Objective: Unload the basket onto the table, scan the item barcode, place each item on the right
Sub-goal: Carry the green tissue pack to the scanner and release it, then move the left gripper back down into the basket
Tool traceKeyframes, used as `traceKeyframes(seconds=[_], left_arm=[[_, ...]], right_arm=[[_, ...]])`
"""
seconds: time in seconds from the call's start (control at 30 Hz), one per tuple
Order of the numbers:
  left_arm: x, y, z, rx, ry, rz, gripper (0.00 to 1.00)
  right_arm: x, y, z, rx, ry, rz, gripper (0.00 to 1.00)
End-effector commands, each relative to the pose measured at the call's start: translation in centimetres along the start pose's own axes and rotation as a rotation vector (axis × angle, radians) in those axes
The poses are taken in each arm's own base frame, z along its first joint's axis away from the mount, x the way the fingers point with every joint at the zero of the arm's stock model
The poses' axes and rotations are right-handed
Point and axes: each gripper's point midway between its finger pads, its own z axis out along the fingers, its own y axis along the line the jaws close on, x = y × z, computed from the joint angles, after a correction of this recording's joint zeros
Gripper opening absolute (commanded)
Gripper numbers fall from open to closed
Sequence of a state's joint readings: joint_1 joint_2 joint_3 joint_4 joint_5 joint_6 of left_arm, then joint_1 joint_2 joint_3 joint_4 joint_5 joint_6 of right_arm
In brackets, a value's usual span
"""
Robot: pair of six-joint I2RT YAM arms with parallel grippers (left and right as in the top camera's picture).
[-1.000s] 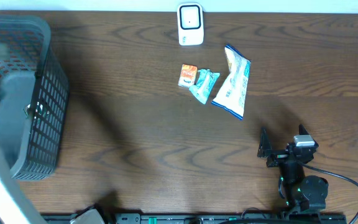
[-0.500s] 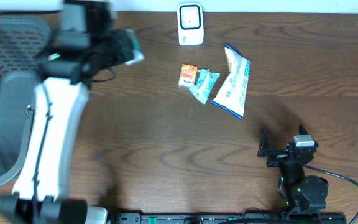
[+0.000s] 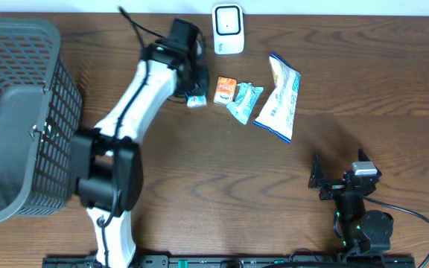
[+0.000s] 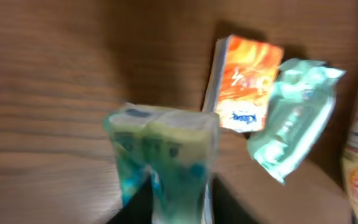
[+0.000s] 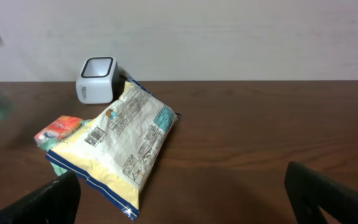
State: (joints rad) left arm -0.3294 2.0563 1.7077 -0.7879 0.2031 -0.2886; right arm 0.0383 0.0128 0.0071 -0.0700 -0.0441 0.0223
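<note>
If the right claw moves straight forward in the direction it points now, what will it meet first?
Probably nothing: ahead of the right claw lies bare table up to the wall. The snack bag sits just left of that line, so the claw might brush its right edge.

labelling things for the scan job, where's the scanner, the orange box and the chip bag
scanner (image 3: 228, 30), overhead view, middle of its white body
orange box (image 4: 246, 78), left wrist view, centre of its printed face
chip bag (image 5: 123, 146), right wrist view, middle of its pale panel
</note>
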Motion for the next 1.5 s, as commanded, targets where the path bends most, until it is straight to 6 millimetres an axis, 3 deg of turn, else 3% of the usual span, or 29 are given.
traceKeyframes(seconds=[0.0, 0.07, 0.13, 0.2, 0.3, 0.47, 0.6, 0.77, 0.8, 0.87, 0.93, 1.0, 1.03, 1.13, 1.3, 1.47], left_arm=[[0.6, 0.2, 1.4, -0.02, 0.025, 0.013, 0.43], [0.6, 0.3, 1.7, -0.023, 0.027, 0.011, 0.57], [0.3, 0.5, 1.4, -0.021, 0.017, 0.005, 0.63], [-0.4, 0.9, 0.6, -0.019, -0.004, -0.004, 0.64], [-2.0, 1.7, -2.2, -0.01, -0.066, -0.031, 0.64], [-6.0, 4.2, -11.6, 0.013, -0.28, -0.094, 0.64], [-7.4, 7.3, -21.1, 0.015, -0.5, -0.151, 0.64], [-6.1, 12.6, -31.8, -0.042, -0.739, -0.253, 0.65], [-5.4, 14.4, -34.2, -0.071, -0.794, -0.289, 0.75], [-4.3, 16.9, -36.9, -0.118, -0.858, -0.342, 0.78], [-2.8, 20.3, -39.1, -0.203, -0.909, -0.442, 0.87], [-1.0, 24.0, -40.5, -0.305, -0.935, -0.579, 0.93], [0.8, 27.2, -41.1, -0.4, -0.933, -0.692, 0.96], [3.0, 30.9, -40.4, -0.494, -0.872, -0.792, 0.96], [4.7, 34.6, -37.4, -0.545, -0.728, -0.851, 0.96], [5.2, 36.6, -32.8, -0.571, -0.52, -0.762, 0.96]], right_arm=[[0.1, -0.3, 0.0, 0.013, 0.001, 0.015, 0.99], [0.1, -0.3, 0.0, 0.013, 0.001, 0.014, 0.99], [0.1, -0.3, 0.0, 0.013, 0.001, 0.014, 0.99], [0.1, -0.3, 0.0, 0.013, 0.001, 0.015, 0.99], [0.1, -0.3, 0.0, 0.013, 0.001, 0.014, 0.99], [0.1, -0.3, 0.0, 0.013, 0.001, 0.015, 0.99], [0.1, -0.3, 0.0, 0.013, 0.001, 0.015, 0.99], [0.1, -0.3, 0.0, 0.013, 0.001, 0.014, 0.99], [0.1, -0.3, 0.0, 0.013, 0.001, 0.015, 0.99], [0.1, -0.3, 0.0, 0.013, 0.001, 0.015, 0.99], [0.1, -0.3, 0.0, 0.013, 0.001, 0.014, 0.99], [0.1, -0.3, 0.0, 0.013, 0.001, 0.015, 0.99], [0.1, -0.3, 0.0, 0.013, 0.001, 0.014, 0.99], [0.1, -0.3, 0.0, 0.013, 0.001, 0.015, 0.99], [0.1, -0.3, 0.0, 0.013, 0.001, 0.015, 0.99], [0.1, -0.3, 0.0, 0.013, 0.001, 0.015, 0.99]])
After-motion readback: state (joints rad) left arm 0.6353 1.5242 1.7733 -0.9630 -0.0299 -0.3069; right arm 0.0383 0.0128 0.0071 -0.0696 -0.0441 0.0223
